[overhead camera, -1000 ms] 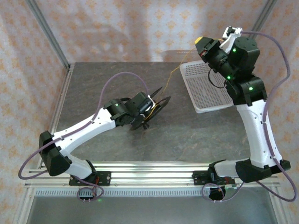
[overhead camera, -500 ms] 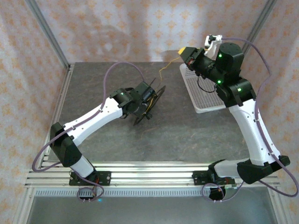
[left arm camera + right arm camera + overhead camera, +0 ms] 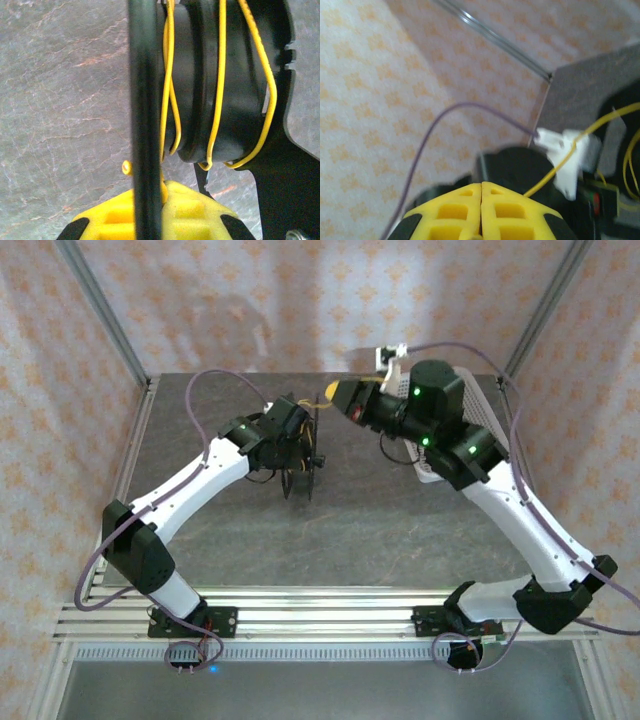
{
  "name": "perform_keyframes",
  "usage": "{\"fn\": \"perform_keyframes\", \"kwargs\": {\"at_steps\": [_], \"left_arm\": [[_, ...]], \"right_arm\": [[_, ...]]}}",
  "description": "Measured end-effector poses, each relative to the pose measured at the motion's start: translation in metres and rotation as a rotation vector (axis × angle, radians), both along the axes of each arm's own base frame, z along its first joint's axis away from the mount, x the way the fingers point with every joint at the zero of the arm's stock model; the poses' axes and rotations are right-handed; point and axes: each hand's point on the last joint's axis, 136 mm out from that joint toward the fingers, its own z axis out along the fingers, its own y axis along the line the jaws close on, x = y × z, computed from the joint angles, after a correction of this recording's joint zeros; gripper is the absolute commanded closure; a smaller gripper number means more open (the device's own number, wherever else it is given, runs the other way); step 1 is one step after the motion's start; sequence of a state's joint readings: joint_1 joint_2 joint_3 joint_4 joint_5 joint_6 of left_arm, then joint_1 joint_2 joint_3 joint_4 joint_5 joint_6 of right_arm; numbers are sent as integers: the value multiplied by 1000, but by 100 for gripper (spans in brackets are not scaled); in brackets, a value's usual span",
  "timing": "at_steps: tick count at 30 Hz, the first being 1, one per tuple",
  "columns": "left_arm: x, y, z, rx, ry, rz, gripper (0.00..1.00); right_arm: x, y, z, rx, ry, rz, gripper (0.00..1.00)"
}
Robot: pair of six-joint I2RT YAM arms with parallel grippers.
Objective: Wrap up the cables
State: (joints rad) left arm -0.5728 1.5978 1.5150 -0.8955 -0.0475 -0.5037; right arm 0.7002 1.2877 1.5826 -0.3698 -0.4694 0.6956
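The desk [image 3: 400,530] is a dark grey slab with a stone-like grain. Walls [image 3: 200,310] papered in a pale peach pattern close it in on three sides, with slanting aluminium posts [image 3: 100,305] at the rear corners. Ribbed aluminium rails [image 3: 330,610] along the near edge carry both arm bases.

A white perforated tray [image 3: 484,402] lies at the right rear. The right arm's forearm crosses over it and hides most of it. Lilac arm cables [image 3: 215,380] arch above the desk from each arm.

Over the rear middle of the desk, the left claw [image 3: 300,435] holds a black spool [image 3: 300,465] on edge, seen nearly edge-on from above. Whether the spool touches the desk cannot be told. In the left wrist view the claw [image 3: 148,197] is clamped on the spool's thin flange [image 3: 144,100], which cuts straight up through the view. The yellow cable [image 3: 218,85] lies in several loose turns round the black hub [image 3: 200,90], some sagging off its lower edge.

The right claw [image 3: 342,395] hangs just right of the spool, pointing at it. Its yellow fingers [image 3: 450,210] are pressed flat together. One strand of the yellow cable [image 3: 555,167] leads from their tip toward the blurred dark spool and a white part [image 3: 567,150] beside it.
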Motion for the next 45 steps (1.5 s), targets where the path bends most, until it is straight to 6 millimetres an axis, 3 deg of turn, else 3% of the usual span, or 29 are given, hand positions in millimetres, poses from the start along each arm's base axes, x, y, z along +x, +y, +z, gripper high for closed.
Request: {"fn": "perform_keyframes", "kwargs": {"at_steps": [4, 8, 12, 20, 29, 34, 39, 42, 45], "left_arm": [[11, 16, 1, -83, 10, 140, 100], [18, 29, 3, -144, 14, 248, 100], [23, 29, 8, -217, 21, 299, 100], [35, 43, 12, -323, 29, 383, 100], [32, 38, 15, -389, 65, 362, 100], [28, 35, 23, -416, 63, 338, 100], [28, 36, 23, -420, 65, 339, 100], [28, 36, 23, -418, 67, 341, 100], [26, 39, 22, -421, 82, 343, 100]], "right_arm": [[-21, 9, -35, -44, 42, 27, 100], [-36, -1, -62, -73, 74, 10, 100], [-41, -7, -85, -91, 112, -6, 100], [-46, -5, -152, -201, 220, -23, 100], [-91, 58, -208, -368, 233, 196, 100], [-96, 66, -217, -388, 208, 227, 100], [-96, 61, -225, -399, 186, 220, 100], [-97, 52, -226, -406, 173, 201, 100], [-101, 29, -228, -390, 148, 156, 100]]}}
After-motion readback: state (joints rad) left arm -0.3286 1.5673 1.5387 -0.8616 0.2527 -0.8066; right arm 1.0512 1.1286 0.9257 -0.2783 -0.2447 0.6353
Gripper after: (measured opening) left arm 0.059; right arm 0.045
